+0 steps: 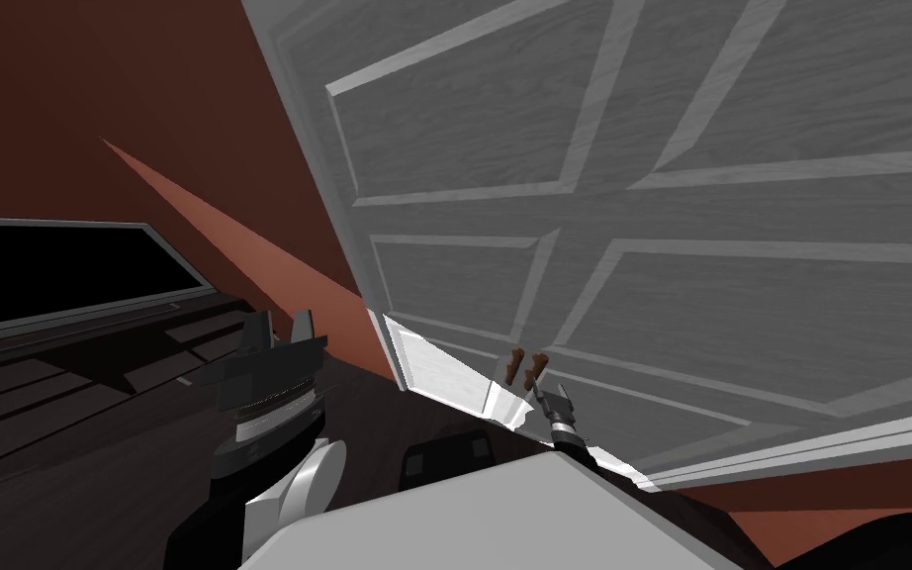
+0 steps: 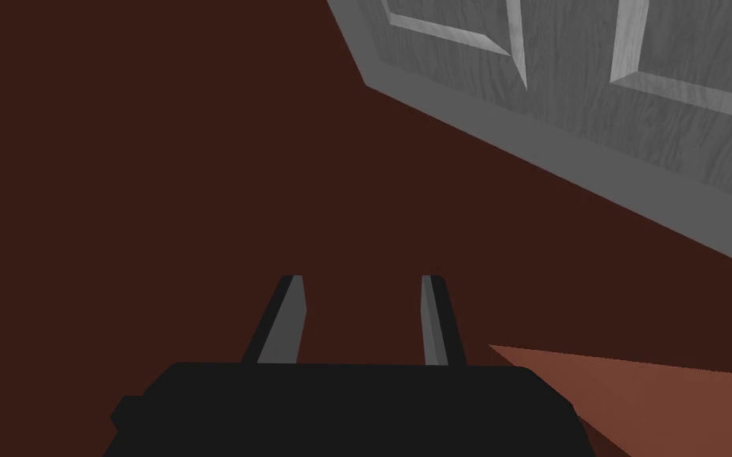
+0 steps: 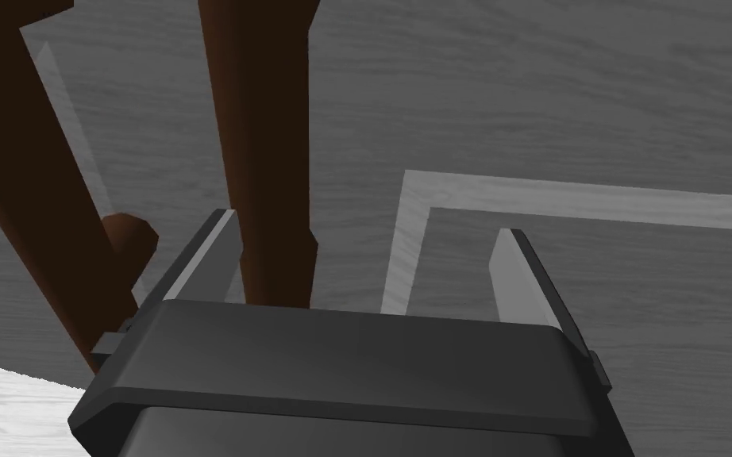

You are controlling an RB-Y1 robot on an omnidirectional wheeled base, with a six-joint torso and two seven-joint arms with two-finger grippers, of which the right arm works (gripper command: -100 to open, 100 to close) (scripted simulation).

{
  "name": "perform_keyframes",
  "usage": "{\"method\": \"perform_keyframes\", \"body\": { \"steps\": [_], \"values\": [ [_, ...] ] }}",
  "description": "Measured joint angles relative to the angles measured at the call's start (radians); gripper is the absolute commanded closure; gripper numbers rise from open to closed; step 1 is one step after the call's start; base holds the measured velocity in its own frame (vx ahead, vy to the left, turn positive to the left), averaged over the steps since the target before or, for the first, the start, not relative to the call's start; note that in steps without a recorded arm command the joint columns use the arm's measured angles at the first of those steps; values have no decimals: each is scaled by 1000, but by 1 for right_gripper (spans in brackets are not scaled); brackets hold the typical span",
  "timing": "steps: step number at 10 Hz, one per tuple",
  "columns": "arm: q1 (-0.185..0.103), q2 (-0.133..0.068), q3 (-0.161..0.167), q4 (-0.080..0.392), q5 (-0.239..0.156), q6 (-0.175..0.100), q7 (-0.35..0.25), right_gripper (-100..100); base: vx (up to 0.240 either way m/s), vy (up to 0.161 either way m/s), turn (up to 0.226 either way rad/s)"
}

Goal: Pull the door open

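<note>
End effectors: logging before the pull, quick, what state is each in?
Left end effector: open, empty.
Right end effector: open, fingers either side of the dark brown bar-shaped door handle, not clamped on it.

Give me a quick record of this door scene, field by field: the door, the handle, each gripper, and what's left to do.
door: grey panelled door, its panelled side facing me
handle: brown lever handle standing off the door, second brown lever beside it
right arm: right gripper open, the brown lever handle between its fingers, close to one, not clamped
left arm: left gripper open, empty, facing the dark red wall
likely next: shut on the handle, then pull
</note>
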Motion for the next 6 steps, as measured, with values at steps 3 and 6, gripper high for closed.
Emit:
{"method": "perform_keyframes", "body": {
  "steps": [3, 6],
  "values": [
    [11, 0, 0, -38, -2, 16, 9, 100, 4, 12, 21],
    [9, 4, 6, -37, 0, 16, 7, 100, -1, 3, -5]
  ]
}}
